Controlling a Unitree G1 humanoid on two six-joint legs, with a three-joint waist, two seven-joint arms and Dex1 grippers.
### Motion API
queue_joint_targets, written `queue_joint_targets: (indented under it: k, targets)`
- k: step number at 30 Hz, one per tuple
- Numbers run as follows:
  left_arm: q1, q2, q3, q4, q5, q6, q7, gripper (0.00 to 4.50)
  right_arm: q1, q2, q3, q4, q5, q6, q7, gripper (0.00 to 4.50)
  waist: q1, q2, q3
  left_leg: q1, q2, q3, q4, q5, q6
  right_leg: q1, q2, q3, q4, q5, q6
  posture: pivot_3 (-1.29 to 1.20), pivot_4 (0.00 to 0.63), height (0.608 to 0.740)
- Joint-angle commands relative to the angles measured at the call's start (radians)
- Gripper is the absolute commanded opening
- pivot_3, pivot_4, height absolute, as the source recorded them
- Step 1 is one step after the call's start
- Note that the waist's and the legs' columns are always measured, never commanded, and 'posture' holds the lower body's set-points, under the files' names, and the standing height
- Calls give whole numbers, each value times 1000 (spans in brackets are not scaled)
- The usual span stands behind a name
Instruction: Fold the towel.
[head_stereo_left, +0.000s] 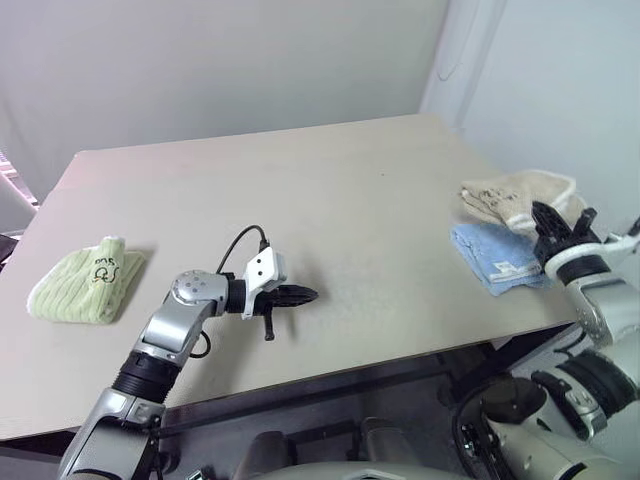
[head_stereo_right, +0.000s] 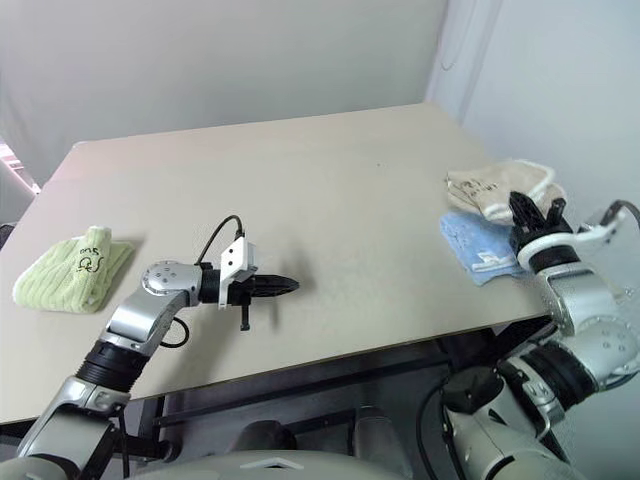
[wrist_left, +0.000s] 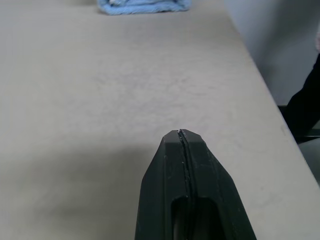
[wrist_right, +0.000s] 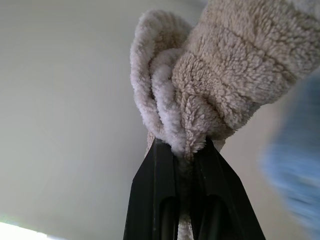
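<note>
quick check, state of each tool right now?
Left tool: closed, empty, over the table.
Right tool: closed on the beige towel.

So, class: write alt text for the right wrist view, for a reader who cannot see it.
The right pincer is shut on a bunched fold of the beige terry-cloth towel, which rises between its two black fingers. A blurred light blue towel lies beside it on the pale table.
</note>
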Motion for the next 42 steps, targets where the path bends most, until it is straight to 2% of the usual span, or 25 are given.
queue_joint_targets:
  k: [1, 8, 21, 29, 34, 37, 42]
  targets:
    - [-43, -12, -1, 21, 8, -26, -9, 0, 69, 32, 78, -18, 13, -60, 7, 7, -1, 1, 0, 0, 0, 0, 0, 0, 0, 0, 0, 0, 0, 0, 0, 0, 0, 740]
    - [-58, -32, -10, 57, 20, -38, -14, 0, 150, 65, 183, 35, -25, -235, -7, 7, -2, 5, 1, 1, 0, -1, 0, 0, 0, 0, 0, 2, 0, 0, 0, 0, 0, 740]
    - [-44, -31, -8, 46, 23, -32, -6, 0, 184, -30, 214, 127, 8, -377, -51, 7, 0, 5, 1, 1, 0, -1, 0, -1, 1, 0, -1, 3, -1, -1, 1, 0, 0, 740]
    - [-54, -38, -6, 64, 22, -39, 0, 0, 189, -53, 286, 131, 17, -383, -39, 2692, 0, 5, 1, 1, 0, -1, 0, -1, 1, 0, -1, 3, -1, -1, 1, 0, 0, 740]
    - [-53, -33, 11, 64, 17, -39, 10, 0, 210, -92, 263, 152, 81, -355, -48, 4478, 0, 4, 1, 1, 0, -1, 0, -1, 1, 1, -1, 3, -1, -1, 1, 0, 0, 740]
    - [-53, -24, 22, 67, 16, -41, 17, 0, 251, -135, 248, 161, 134, -320, -18, 4478, 5, 4, 1, 0, 0, -2, 0, -1, 1, 1, -1, 3, -2, -1, 1, 0, 0, 740]
    - [-51, -9, 38, 69, 17, -41, 23, 0, 353, -232, 295, 78, 290, -141, 110, 4478, 5, 4, 1, -1, 0, -1, 0, -2, 4, 1, -1, 3, -4, -1, 2, 0, 0, 740]
